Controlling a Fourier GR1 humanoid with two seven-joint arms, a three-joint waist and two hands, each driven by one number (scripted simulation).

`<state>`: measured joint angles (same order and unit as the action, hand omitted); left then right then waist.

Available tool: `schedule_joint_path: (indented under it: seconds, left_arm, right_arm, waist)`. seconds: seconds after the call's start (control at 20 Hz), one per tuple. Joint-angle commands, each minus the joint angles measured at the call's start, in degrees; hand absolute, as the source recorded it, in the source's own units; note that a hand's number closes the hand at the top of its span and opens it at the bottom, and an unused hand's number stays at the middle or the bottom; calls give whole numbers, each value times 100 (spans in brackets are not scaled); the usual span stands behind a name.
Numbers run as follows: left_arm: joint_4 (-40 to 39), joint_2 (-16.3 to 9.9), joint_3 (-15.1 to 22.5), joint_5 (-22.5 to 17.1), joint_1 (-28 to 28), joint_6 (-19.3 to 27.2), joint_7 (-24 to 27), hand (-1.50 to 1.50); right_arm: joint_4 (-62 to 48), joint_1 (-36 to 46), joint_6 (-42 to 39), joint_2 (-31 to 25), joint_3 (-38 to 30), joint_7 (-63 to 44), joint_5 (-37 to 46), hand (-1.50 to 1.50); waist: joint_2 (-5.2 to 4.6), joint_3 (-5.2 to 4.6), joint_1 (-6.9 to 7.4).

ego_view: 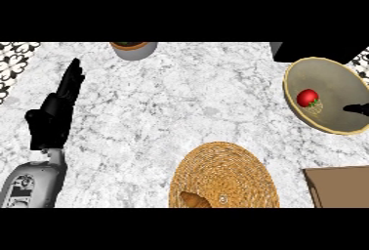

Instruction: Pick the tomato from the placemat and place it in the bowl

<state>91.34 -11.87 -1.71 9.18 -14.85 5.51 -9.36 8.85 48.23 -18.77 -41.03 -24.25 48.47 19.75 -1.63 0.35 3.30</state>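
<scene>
With the tomato (308,97) lying in the bowl (326,73), the right hand (358,109), fingers unreadable, risks nudging it; the left hand (61,105) rests open.

White-grey marbled counter (180,97), patterned black-and-white tile (16,56) at far left – dark block (317,50) top right, even light

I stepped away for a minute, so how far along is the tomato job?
Looks essentially done: the tomato lies inside the bowl, and the woven placemat has no tomato on it. Nothing is in hand: the left hand rests open at the left. Only a dark tip of the right hand shows at the right edge, over the bowl.
</scene>
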Motion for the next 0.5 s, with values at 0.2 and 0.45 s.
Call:
schedule_joint_path:
  seconds: [0.2, 0.45]
  left_arm:
    - [166, -32, -78, -53, 229, -19, -12, 0]
    - [8, 110, 23, 151, -13, 187, -97, 0]
  right_arm:
    - [-68, -536, -1757, -718, -166, 665, -266, -150]
    - [180, -970, -2061, -684, 38, 1066, -193, -150]
  waist:
    - [33, 14, -47]
    - [26, 29, -191]
